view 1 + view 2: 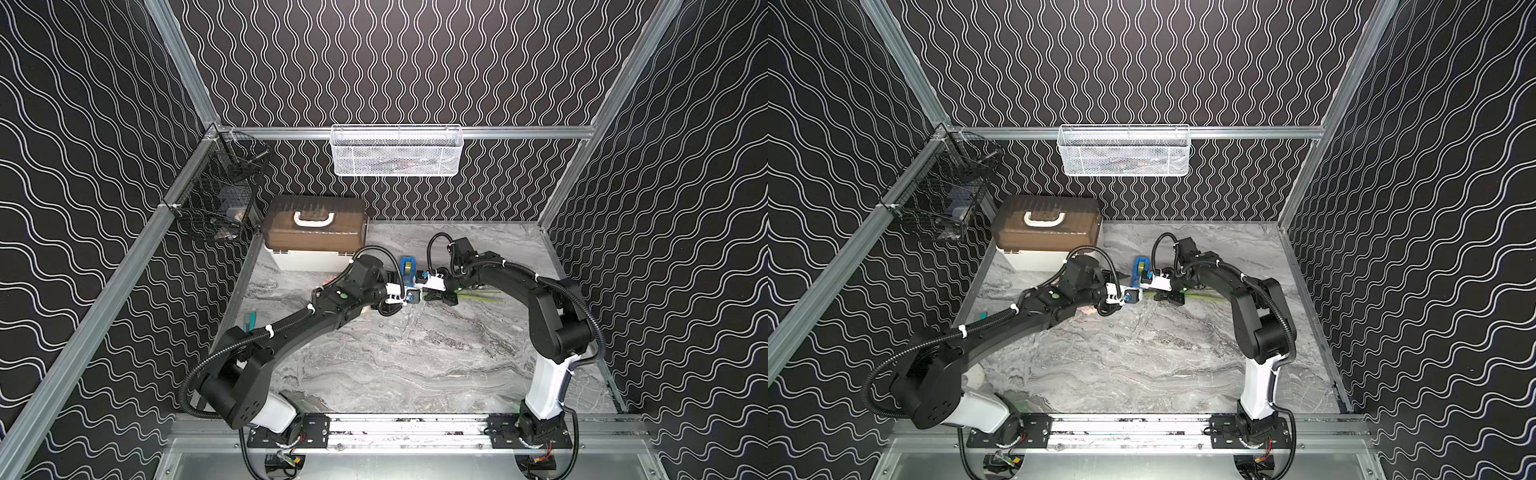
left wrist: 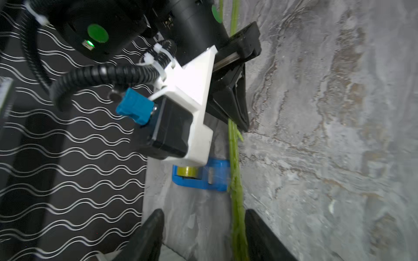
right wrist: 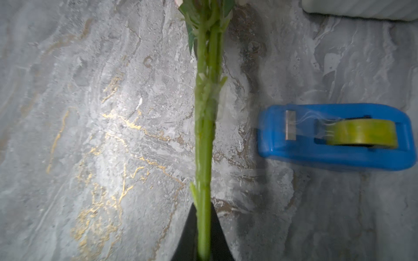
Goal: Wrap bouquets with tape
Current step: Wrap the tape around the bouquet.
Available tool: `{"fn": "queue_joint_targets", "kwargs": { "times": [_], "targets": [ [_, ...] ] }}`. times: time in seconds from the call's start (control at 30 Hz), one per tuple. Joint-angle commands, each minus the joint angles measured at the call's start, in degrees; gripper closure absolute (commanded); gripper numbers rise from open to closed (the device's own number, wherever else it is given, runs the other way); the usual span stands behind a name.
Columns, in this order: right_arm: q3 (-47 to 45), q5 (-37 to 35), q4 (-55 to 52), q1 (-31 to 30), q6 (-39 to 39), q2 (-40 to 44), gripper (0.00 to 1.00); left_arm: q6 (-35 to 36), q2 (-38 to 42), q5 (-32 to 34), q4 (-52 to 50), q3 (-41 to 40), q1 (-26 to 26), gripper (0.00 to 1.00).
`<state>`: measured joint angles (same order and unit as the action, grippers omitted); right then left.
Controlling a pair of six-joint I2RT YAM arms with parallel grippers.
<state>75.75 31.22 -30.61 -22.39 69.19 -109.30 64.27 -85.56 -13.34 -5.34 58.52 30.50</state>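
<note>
The bouquet is held up off the marble table with its long green stems (image 3: pixel 204 135) (image 1: pixel 482 296) running between my two grippers. A band of clear tape (image 3: pixel 206 97) is around the stems. My right gripper (image 3: pixel 203 209) is shut on the stems, and in the left wrist view its fingers (image 2: pixel 237 113) pinch them above the table. My left gripper (image 2: pixel 204 219) is open, and the stems (image 2: pixel 236 203) pass below its fingers. The tape sits in its blue dispenser (image 3: pixel 334 135) (image 1: pixel 408 268) (image 1: pixel 1140 268) just behind the stems. The flowers are mostly hidden under my left arm.
A brown-lidded box with a white handle (image 1: pixel 316 228) stands at the back left. A white wire basket (image 1: pixel 395 151) hangs on the back rail and a black wire basket (image 1: pixel 220 195) on the left rail. A teal-handled tool (image 1: pixel 249 322) lies by the left wall.
</note>
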Motion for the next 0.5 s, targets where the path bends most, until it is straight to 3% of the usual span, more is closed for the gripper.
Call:
{"fn": "queue_joint_targets", "kwargs": {
  "times": [0.0,0.33,0.47],
  "targets": [
    [-3.61,0.62,11.25,-0.89,0.97,1.99,1.00,-0.56,-1.24,-6.19,-14.53,3.61,-1.86,0.42],
    [-18.51,-3.56,36.27,-1.84,2.55,6.18,1.00,-0.08,-13.90,-9.30,-35.33,20.95,-2.76,0.43],
    [-22.38,-5.20,43.01,-2.29,4.41,7.07,1.00,-1.09,-19.02,-8.25,-39.29,25.73,-2.75,0.43]
  ]
}}
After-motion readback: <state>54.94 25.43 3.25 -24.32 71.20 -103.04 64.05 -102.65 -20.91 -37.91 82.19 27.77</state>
